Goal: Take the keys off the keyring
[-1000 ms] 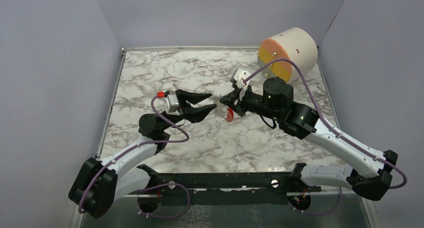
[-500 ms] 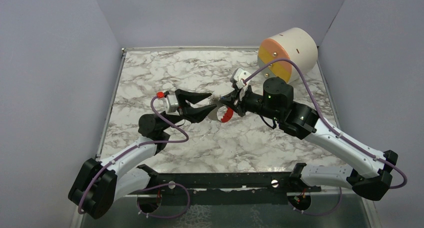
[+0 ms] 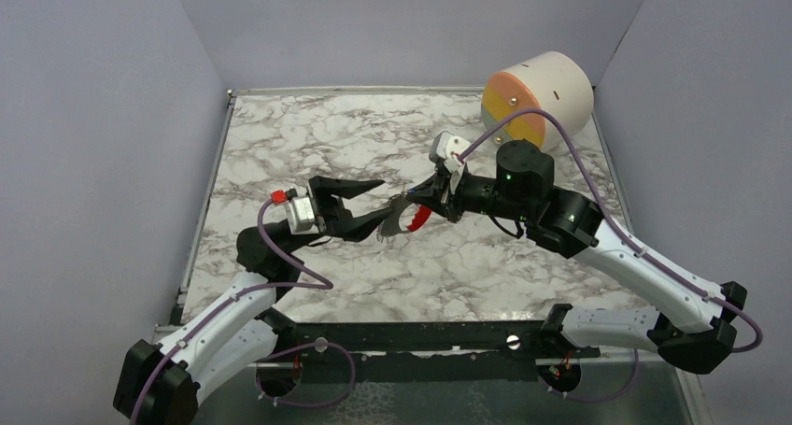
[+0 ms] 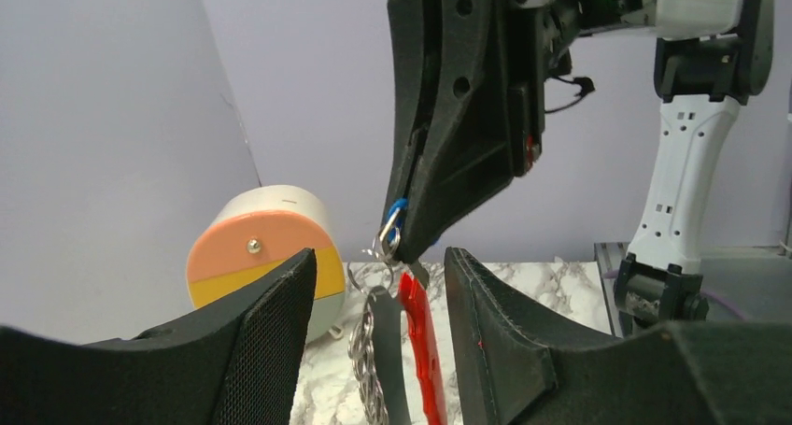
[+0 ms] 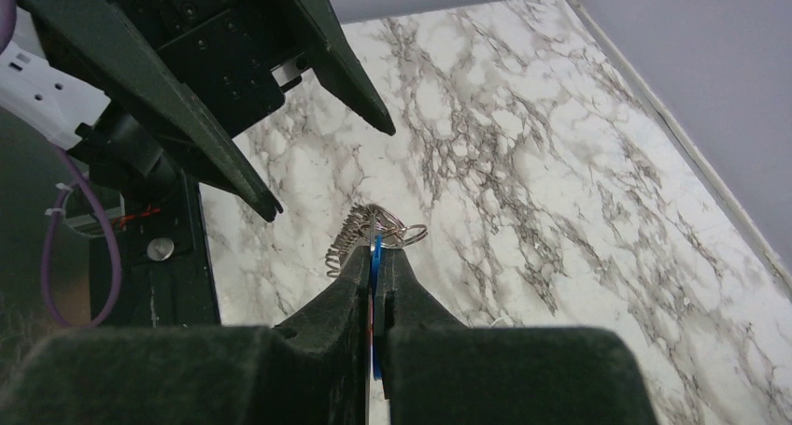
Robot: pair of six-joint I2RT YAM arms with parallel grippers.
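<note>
My right gripper [image 3: 412,199] is shut on the blue-headed key [image 5: 375,255], only a thin blue edge of which shows between its jaws; the key [image 4: 399,208] also peeks out at its tip in the left wrist view. From the key's rings hangs the keyring [image 3: 399,224]: a metal chain [image 4: 365,355], a dark strap and a red piece [image 4: 425,346]. My left gripper [image 3: 384,202] stands open, and the keyring dangles just beyond its fingertips. In the right wrist view the chain [image 5: 348,235] bunches just past the jaws.
A white cylinder with an orange and yellow face [image 3: 539,98] lies at the back right of the marble table [image 3: 308,135]. Purple walls close in the left, back and right. A black rail [image 3: 420,335] runs along the near edge.
My left arm has drawn back to the left and nearer, its jaws a little wider. The keyring has swung out from under the right gripper toward the left gripper's fingers. The right gripper has barely moved.
</note>
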